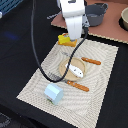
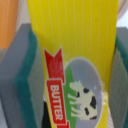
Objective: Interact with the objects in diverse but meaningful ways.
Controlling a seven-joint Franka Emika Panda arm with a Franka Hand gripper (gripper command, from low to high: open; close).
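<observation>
A yellow butter packet (image 1: 66, 40) is held above the placemat's (image 1: 35, 87) twelve o'clock edge, in the robot gripper (image 1: 73, 34). Up close, the butter packet (image 2: 75, 60) fills the gap between the grey, green-edged finger pads (image 2: 22, 75), which sit against both its sides, apparently gripping it. It looks light, smooth and possibly slippery, a box best held across its narrow sides. A plate (image 1: 64, 70) holding a white piece (image 1: 75, 69) sits mid-mat; a pale blue carton (image 1: 53, 93) lies at six o'clock.

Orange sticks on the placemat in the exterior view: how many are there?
2. One orange stick lies on the exterior view's right of the tan plate; the other orange stick lies just below the plate. The arm could hide more.
</observation>
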